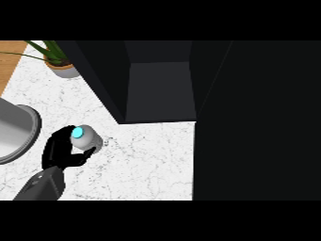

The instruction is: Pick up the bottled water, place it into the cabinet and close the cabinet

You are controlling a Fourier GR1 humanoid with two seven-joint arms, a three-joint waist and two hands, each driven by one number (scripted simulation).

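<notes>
At lower left of the frame, the left robot hand (59, 153) curls around a water bottle (88, 140) over the white marble surface (149, 162), near the open dark cabinet (159, 89).

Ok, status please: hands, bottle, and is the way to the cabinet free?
Left hand shut on bottled water. Right hand not in view. Cabinet open, nothing between it and bottle.

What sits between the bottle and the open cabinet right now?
Nothing. In the head view, only bare counter lies between the bottle, held in the left hand, and the cabinet.
</notes>
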